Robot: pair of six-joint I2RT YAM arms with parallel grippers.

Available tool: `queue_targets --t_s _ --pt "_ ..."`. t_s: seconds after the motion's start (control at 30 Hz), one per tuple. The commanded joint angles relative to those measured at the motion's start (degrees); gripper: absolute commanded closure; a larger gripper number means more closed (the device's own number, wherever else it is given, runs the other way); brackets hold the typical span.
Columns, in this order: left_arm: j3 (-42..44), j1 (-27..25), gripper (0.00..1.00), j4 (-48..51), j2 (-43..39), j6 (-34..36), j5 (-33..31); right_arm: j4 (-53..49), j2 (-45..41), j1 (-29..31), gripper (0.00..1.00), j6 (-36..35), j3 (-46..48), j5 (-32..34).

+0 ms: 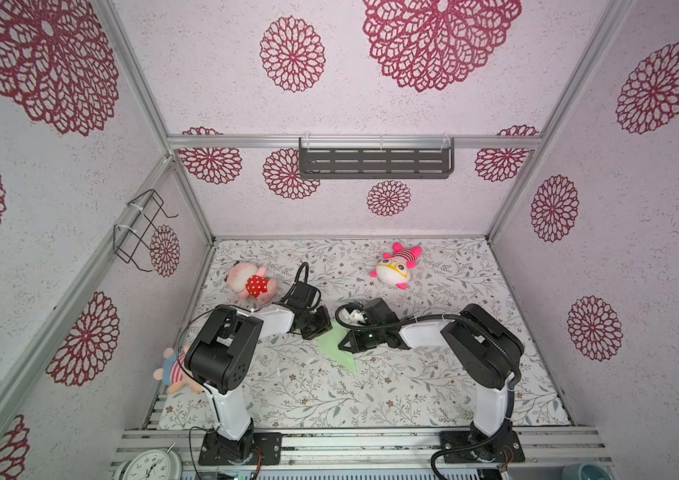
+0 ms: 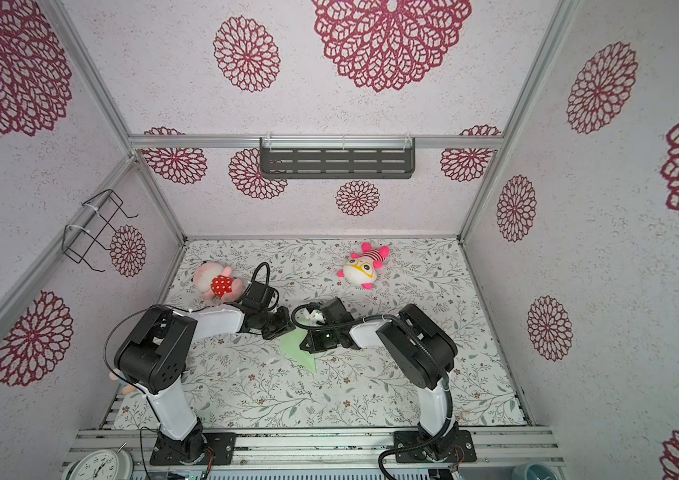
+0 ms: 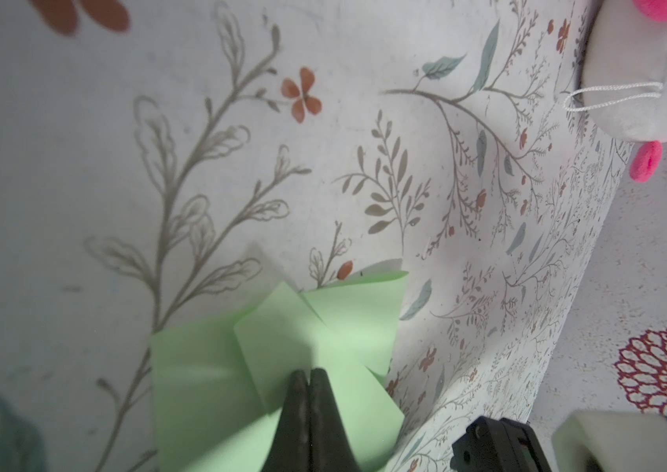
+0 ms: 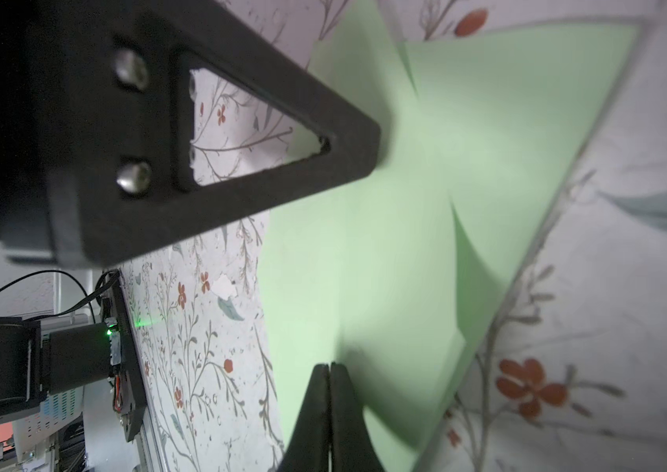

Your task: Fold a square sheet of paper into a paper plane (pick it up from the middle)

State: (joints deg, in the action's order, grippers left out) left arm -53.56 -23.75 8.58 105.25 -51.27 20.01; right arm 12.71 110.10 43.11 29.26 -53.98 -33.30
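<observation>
Pointed, creased pale mint-green paper plane (image 1: pixel 337 353)

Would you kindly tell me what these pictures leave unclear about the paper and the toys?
- Left wrist view: whether the shut left pincer presses the folded paper or hovers; the paper runs off the frame.
- Right wrist view: the same for the shut right pincer.
- Both top views: both pincers cover the paper's far end.
- Striped plush toy: half hidden behind the left arm.
</observation>
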Motion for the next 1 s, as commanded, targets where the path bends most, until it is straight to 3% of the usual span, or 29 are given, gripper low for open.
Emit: queue_targets --t_s 0.0,0.77,0.87,0.97 --pt "0.56 -0.22 1.00 5.30 2.52 0.25 -4.28 -5.50 -1.92 -0.05 0.93 -2.01 1.94 -1.16" --pt "-0.78 -0.20 1.00 5.93 1.85 0.20 -3.77 -6.11 -8.93 0.17 0.94 -2.01 10.78 -4.14" --pt "-2.50 -0.20 1.00 5.79 0.52 0.20 -2.43 -2.69 -13.26 0.20 0.91 -1.95 12.61 -1.82" --pt "-4.97 -0.23 0.92 5.43 -2.40 -0.28 -0.97 2.18 -18.60 -0.03 0.85 -1.21 13.76 3.60"
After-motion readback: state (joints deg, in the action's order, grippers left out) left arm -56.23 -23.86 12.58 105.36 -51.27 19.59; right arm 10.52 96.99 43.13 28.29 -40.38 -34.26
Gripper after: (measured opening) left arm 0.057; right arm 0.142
